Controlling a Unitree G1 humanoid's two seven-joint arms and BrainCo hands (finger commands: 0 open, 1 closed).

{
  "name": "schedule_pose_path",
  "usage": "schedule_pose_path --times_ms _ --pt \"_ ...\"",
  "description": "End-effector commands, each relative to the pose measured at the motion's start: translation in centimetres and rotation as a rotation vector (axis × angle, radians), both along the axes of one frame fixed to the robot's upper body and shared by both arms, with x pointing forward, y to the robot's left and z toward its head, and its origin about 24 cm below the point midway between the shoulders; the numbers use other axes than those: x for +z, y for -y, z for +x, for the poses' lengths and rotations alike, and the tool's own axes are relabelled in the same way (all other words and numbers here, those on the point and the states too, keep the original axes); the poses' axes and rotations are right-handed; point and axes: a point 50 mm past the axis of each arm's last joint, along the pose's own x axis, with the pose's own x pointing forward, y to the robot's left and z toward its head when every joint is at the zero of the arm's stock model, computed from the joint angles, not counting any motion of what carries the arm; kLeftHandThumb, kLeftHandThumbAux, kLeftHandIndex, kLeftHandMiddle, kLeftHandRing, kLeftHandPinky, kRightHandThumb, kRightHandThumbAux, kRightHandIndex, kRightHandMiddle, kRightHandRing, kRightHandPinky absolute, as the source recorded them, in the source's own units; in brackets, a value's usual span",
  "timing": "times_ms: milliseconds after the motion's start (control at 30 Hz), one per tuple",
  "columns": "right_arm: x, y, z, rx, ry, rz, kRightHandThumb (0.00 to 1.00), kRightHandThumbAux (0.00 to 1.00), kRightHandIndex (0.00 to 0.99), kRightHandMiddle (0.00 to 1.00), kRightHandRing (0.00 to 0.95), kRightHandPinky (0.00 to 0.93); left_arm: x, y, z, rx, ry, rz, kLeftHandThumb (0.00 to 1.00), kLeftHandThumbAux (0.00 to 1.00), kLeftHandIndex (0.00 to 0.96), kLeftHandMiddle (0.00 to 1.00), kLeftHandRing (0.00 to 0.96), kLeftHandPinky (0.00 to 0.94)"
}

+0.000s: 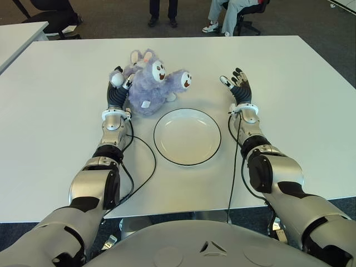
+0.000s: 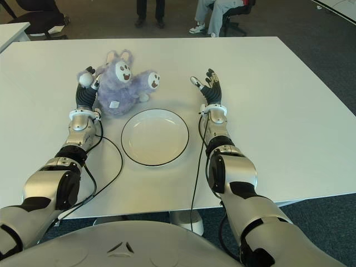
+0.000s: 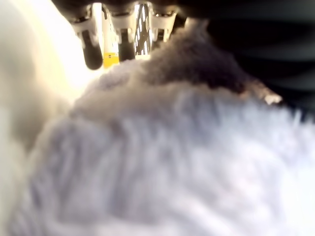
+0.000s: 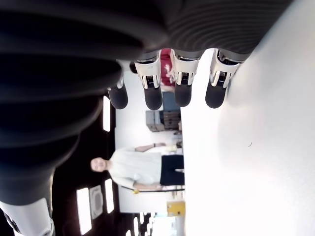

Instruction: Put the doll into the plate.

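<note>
- One hand is at work: the left hand [image 1: 118, 83] presses against the doll [image 1: 149, 84], which lies on the table [image 1: 55, 100] just behind the plate [image 1: 187, 136]; whether its fingers have closed on the fur I cannot tell.
- Soft plush could slip or roll away if it is only nudged.
- Left wrist view shows mostly fur, hiding any contact.
- Right hand [image 1: 238, 83], fingers spread and empty, shows right of the plate.

no legible text, number, brand or sign appears in any view. a small white tag [image 1: 146, 103] sits on the doll [image 1: 149, 84], but any print on it is too small to read.
</note>
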Motion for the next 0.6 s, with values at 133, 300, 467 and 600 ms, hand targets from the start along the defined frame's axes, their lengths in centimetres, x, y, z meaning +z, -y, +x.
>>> schedule_pose_path --times_ms 133,300,467,600 --pt "-4.85 -0.06 -2.79 -0.008 -0.199 0.023 0.054 0.665 0.009 0.020 0.009 0.008 -4.83 -0.21 -3.51 0.020 -0.173 -0.018 0.000 0.473 0.000 0.080 0.093 0.103" --pt "-4.85 -0.05 -2.79 -0.009 -0.200 0.023 0.055 0.665 0.009 0.021 0.010 0.011 -4.85 -0.21 -3.52 0.020 -0.174 -0.018 0.000 0.472 0.000 0.079 0.091 0.101" --pt "-4.87 -0.03 -2.80 -0.011 -0.200 0.022 0.059 0.663 0.008 0.021 0.011 0.007 -4.88 -0.16 -3.54 0.018 -0.176 -0.019 0.000 0.469 0.000 0.079 0.089 0.095" --pt "-4.86 -0.02 -2.80 -0.011 -0.200 0.021 0.061 0.663 0.008 0.021 0.010 0.009 -4.89 -0.13 -3.54 0.017 -0.176 -0.019 0.000 0.469 0.000 0.082 0.093 0.111"
